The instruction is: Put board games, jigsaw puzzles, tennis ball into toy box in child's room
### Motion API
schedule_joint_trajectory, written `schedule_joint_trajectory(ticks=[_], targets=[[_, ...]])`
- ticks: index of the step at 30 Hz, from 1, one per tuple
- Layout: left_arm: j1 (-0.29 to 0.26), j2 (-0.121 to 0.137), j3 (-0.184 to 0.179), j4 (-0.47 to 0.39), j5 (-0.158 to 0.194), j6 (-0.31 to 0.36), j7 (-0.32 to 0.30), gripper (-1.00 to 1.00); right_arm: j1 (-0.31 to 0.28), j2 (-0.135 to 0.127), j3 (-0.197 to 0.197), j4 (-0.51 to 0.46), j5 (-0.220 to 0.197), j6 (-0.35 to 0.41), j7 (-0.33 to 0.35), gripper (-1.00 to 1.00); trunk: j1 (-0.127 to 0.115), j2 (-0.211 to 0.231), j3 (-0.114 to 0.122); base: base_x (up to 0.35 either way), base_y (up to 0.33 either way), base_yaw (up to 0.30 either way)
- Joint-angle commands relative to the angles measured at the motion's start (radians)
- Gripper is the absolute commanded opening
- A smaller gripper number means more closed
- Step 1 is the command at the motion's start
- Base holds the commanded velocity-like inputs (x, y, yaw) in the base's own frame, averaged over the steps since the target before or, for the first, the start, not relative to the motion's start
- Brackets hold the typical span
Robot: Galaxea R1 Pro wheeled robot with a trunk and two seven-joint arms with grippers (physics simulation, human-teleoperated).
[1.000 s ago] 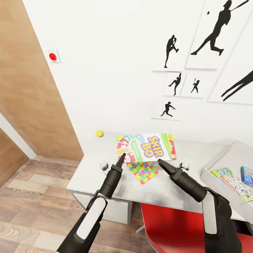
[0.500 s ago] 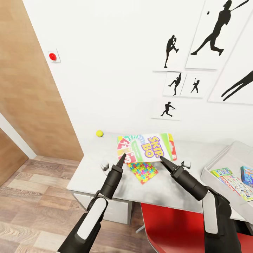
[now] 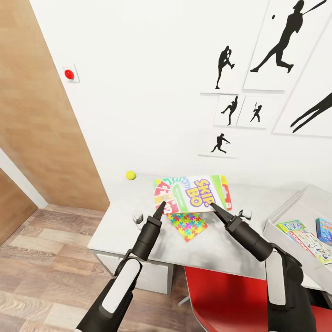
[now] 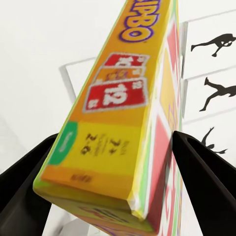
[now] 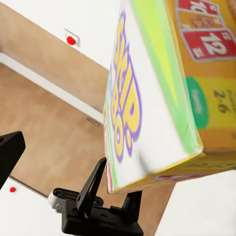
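Observation:
The yellow-green-red Skip-Bo board game [image 3: 191, 193] hangs tilted over the table [image 3: 115, 230], between my two arms. My left gripper [image 3: 160, 206] is at its near left corner. In the left wrist view the box end [image 4: 118, 142] sits between both fingers [image 4: 24, 191], which touch it. My right gripper [image 3: 214, 207] is at the box's near right edge, open, with the box face [image 5: 147, 98] close before it. A jigsaw puzzle [image 3: 188, 225] lies under the box. The tennis ball [image 3: 131, 174] rests by the wall. The toy box [image 3: 295, 205] at the right holds a green-edged game [image 3: 302, 235] and a blue one [image 3: 324, 229].
A red chair [image 3: 221, 299] stands under the table's front edge between my arms. Two small white parts [image 3: 137, 216] [image 3: 244, 215] sit on the grippers. A wooden wardrobe door [image 3: 37, 115] and a red wall button [image 3: 68, 74] are at the left.
My right gripper has moved a little forward and up, closer to the box's near right edge. The left arm and the box have hardly moved.

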Motion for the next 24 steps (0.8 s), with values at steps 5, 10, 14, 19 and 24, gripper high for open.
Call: schedule_joint_trajectory(ticks=[5, 10, 14, 19, 24], targets=[[-0.002, 0.0, -0.002, 0.001, 0.006, -0.005, -0.001, -1.0, -0.001, 0.001, -0.002, 0.0, -0.011, 0.003, 0.002, 1.0, 0.001, -0.002, -0.002, 0.0, 0.0, 0.0], [-0.002, 0.0, -0.002, 0.001, 0.006, -0.005, -0.002, -1.0, -0.002, 0.001, -0.002, 0.0, -0.02, 0.001, 0.002, 1.0, 0.001, -0.002, -0.002, 0.0, 0.0, 0.0], [-0.002, 0.0, -0.003, 0.002, 0.006, -0.005, -0.002, -1.0, -0.002, 0.001, -0.002, 0.0, -0.025, 0.001, 0.002, 1.0, 0.001, -0.002, -0.002, 0.0, 0.0, 0.0], [-0.002, 0.0, -0.003, 0.003, 0.006, -0.005, -0.002, -1.0, -0.002, 0.001, -0.002, 0.0, -0.028, 0.001, 0.002, 1.0, 0.001, -0.002, -0.002, 0.0, 0.0, 0.0], [-0.002, 0.0, -0.003, 0.003, 0.006, -0.005, -0.002, -1.0, -0.002, 0.001, -0.002, 0.0, -0.031, 0.001, 0.002, 1.0, 0.001, -0.002, -0.002, 0.0, 0.0, 0.0]])
